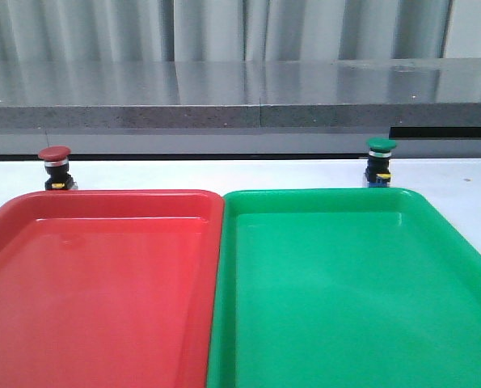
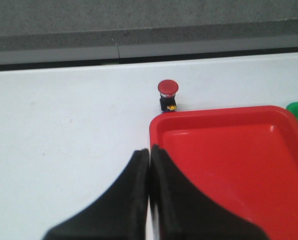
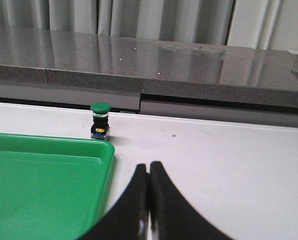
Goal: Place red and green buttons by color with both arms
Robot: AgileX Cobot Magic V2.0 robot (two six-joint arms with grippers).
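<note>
The red button [image 1: 55, 167] stands upright on the white table just behind the red tray's far left corner; it also shows in the left wrist view [image 2: 168, 95]. The green button [image 1: 380, 162] stands upright behind the green tray's far right part; it also shows in the right wrist view [image 3: 100, 120]. My left gripper [image 2: 150, 150] is shut and empty, over the table beside the red tray's rim, well short of the red button. My right gripper [image 3: 149, 166] is shut and empty, over the table beside the green tray. Neither gripper shows in the front view.
The red tray [image 1: 30, 212] and the green tray [image 1: 418, 212] lie side by side at the front, touching at their inner rims, with nothing in them. A grey stone ledge [image 1: 240, 93] runs across behind the white table.
</note>
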